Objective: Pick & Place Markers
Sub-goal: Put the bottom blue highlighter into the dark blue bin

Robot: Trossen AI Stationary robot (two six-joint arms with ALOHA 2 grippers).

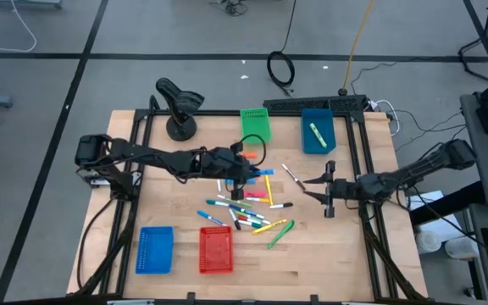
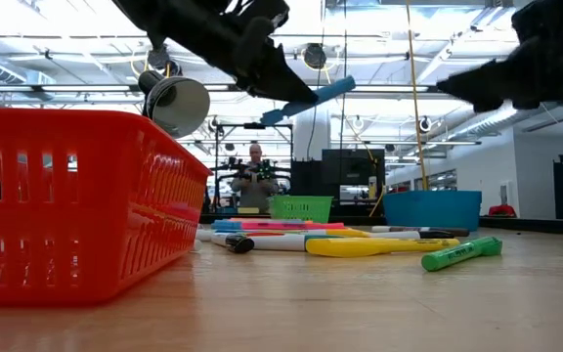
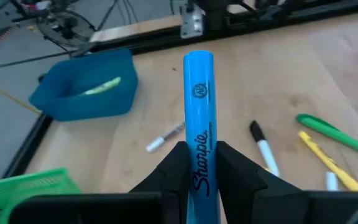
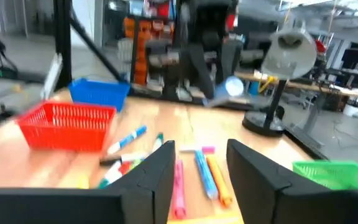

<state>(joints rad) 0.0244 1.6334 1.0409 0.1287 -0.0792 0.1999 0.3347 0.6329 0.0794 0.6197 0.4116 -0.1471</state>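
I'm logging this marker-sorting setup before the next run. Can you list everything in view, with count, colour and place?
Baskets: four; green basket and blue bin at the far edge, blue basket and red basket at the near edge.
Green marker: one, inside the blue bin.
Loose markers: a mixed-colour pile at table centre, count unclear.
Desk lamp: one, black, far left.
Person: one, in the room behind.
Left gripper: jaws shut on a blue marker, lifted over the pile.
Right gripper: jaws open, right of the pile.
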